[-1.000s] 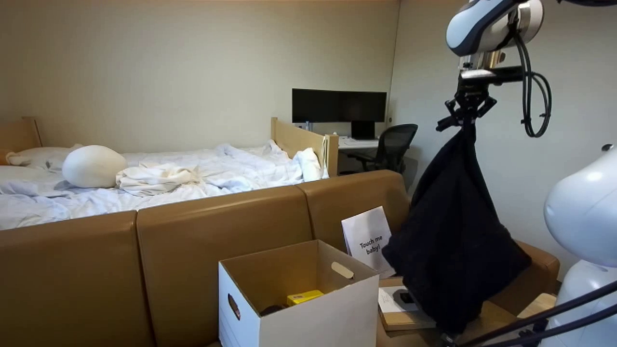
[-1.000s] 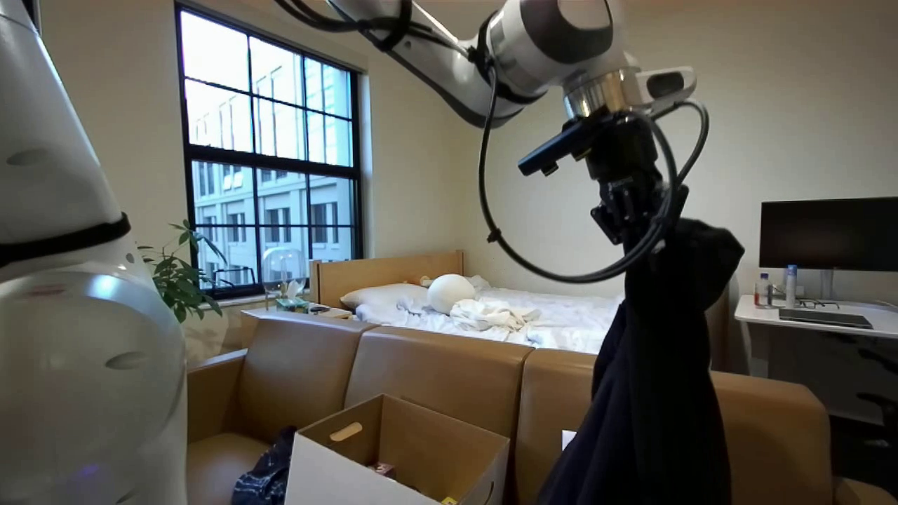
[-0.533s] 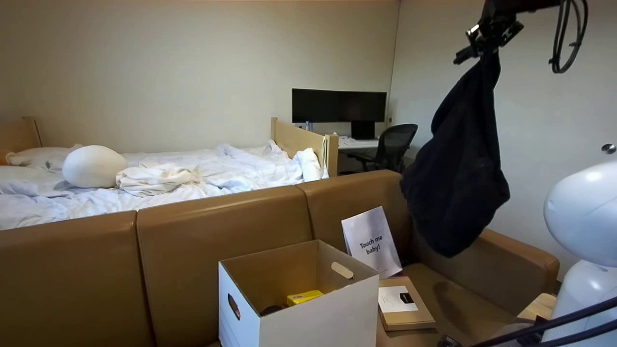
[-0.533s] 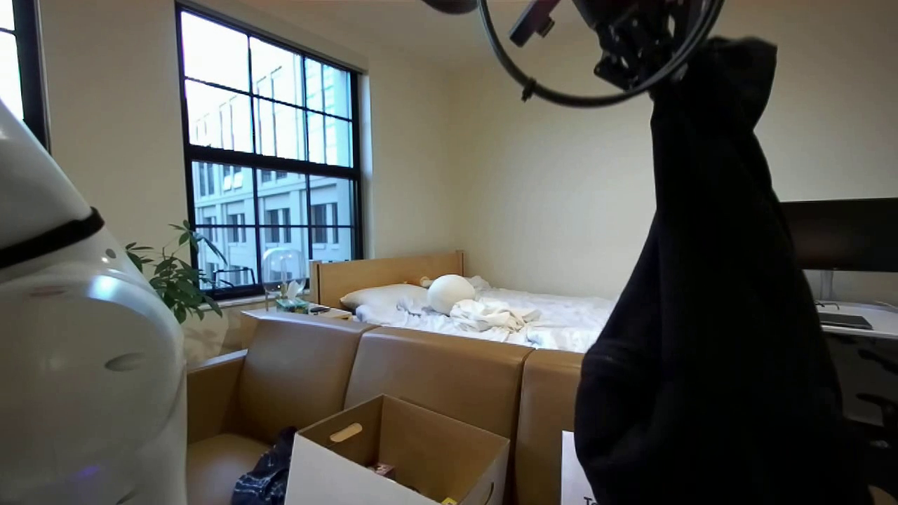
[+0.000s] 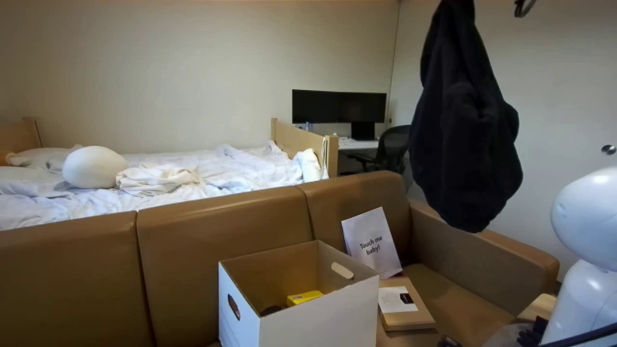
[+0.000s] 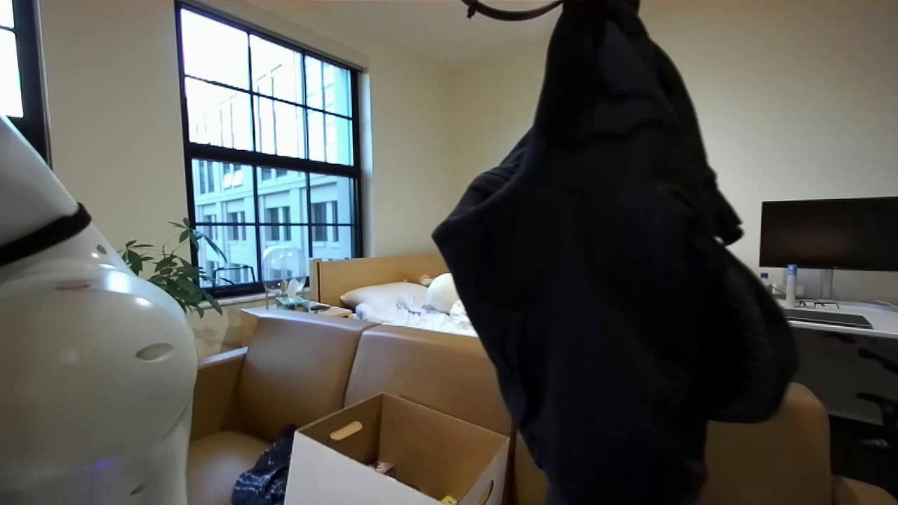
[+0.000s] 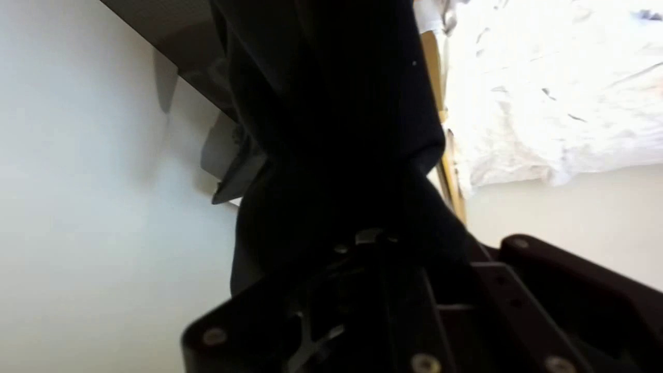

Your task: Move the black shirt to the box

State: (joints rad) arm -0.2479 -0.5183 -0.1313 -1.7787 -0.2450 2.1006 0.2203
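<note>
The black shirt (image 5: pixel 465 125) hangs bunched from above, high over the right end of the couch in an exterior view. It also hangs large and close in an exterior view (image 6: pixel 617 280), to the right of the box. In the wrist view the black shirt (image 7: pixel 331 114) runs out from the gripper (image 7: pixel 399 248), which is shut on it. The fingertips are dark and mostly covered by cloth. The gripper is above the picture in both exterior views. The open box (image 5: pixel 318 318), white outside and brown inside, also shows in an exterior view (image 6: pixel 351 473). A yellow packet (image 5: pixel 303 297) lies inside it.
The brown couch (image 5: pixel 221 221) stands behind the box. A flat cardboard package (image 5: pixel 407 318) and a leaning white card (image 5: pixel 371 241) are right of the box. Dark blue patterned cloth (image 6: pixel 265 473) lies beside the box. The arm's white base (image 6: pixel 91 365) is at the left.
The gripper and shirt have risen until the gripper left both exterior views. The shirt's lower end lifted away from the couch seat. Over the last half second, the shirt's hanging top swung left in both.
</note>
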